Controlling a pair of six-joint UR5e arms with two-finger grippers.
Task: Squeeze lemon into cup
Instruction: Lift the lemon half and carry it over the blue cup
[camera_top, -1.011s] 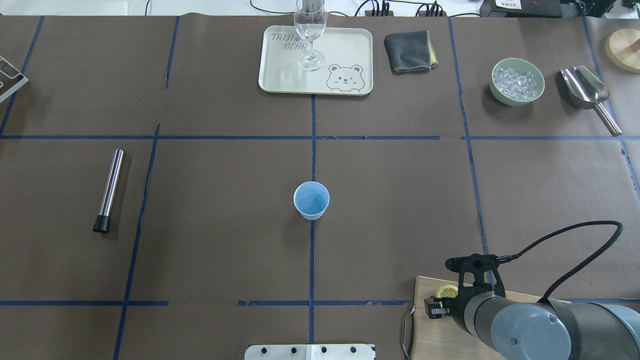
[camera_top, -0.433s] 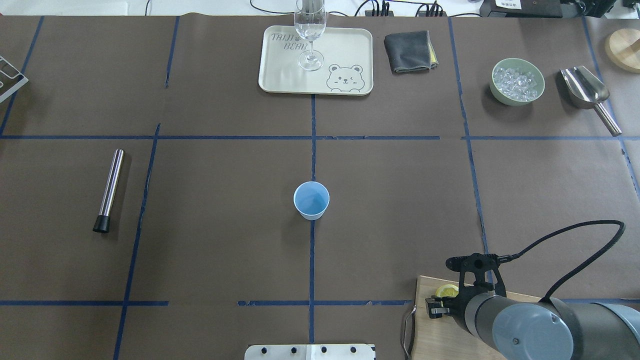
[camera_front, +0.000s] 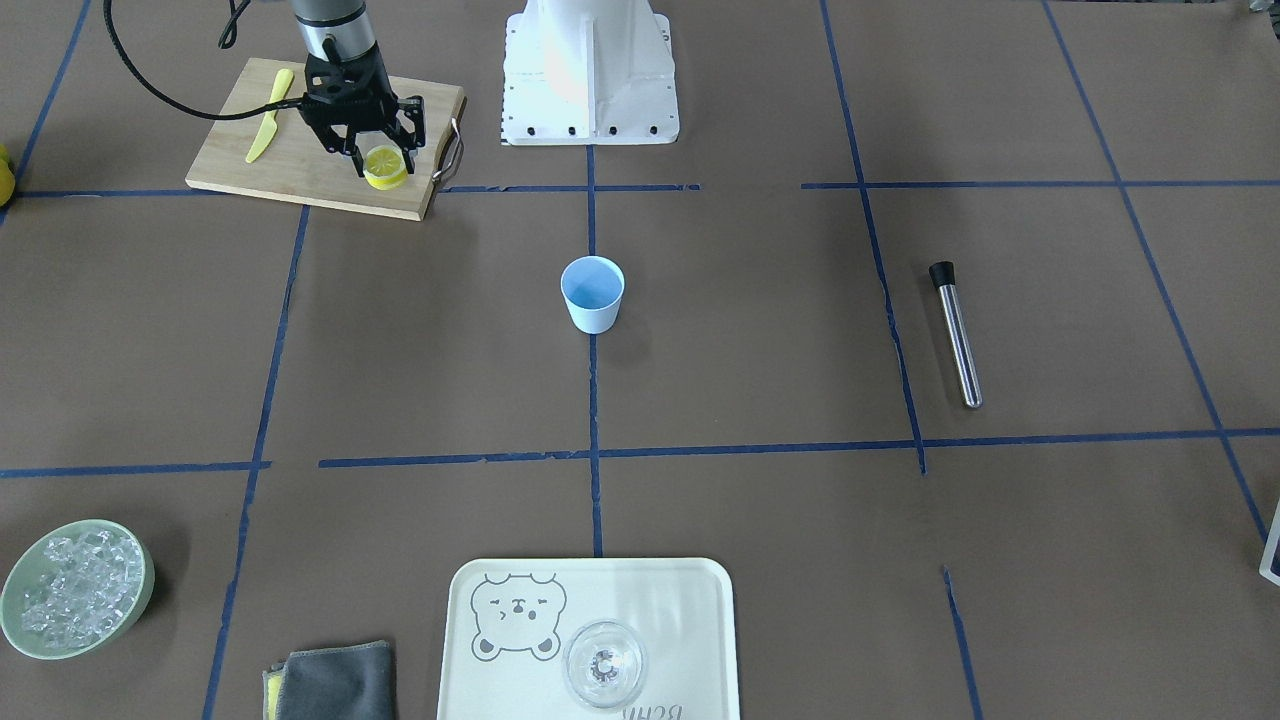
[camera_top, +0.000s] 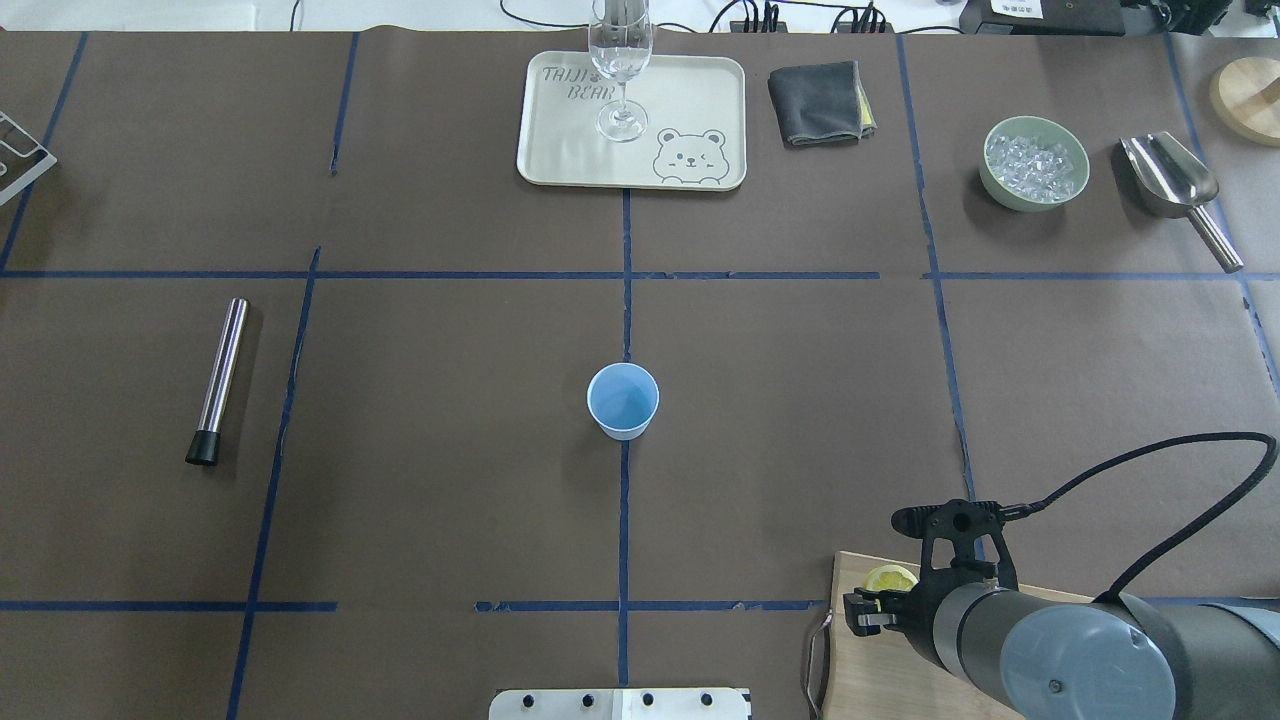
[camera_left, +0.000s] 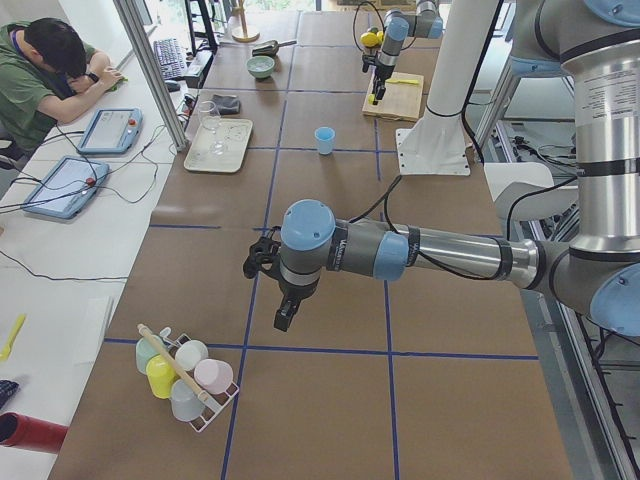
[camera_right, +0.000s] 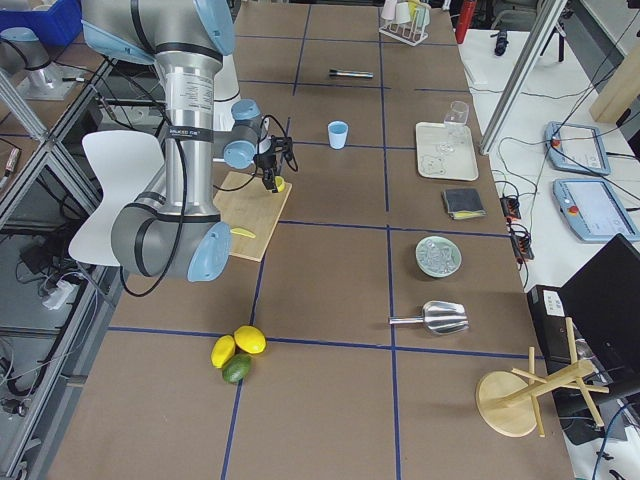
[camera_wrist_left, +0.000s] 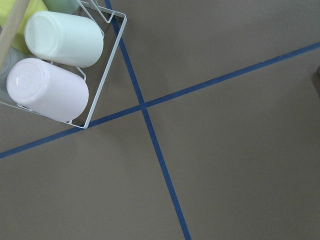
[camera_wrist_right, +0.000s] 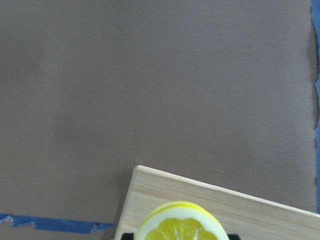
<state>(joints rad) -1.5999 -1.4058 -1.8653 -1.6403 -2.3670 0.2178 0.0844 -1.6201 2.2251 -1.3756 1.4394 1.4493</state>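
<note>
Right gripper (camera_front: 383, 158) pinches lemon (camera_front: 385, 168) at cutting board (camera_front: 300, 172); lift clear, carry level, centre above cup (camera_front: 592, 293) before squeezing.

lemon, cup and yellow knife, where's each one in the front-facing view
lemon (camera_front: 385, 167), front-facing view, on its cut face
cup (camera_front: 592, 288), front-facing view, on its blue inside
yellow knife (camera_front: 266, 118), front-facing view, middle of its length
</note>
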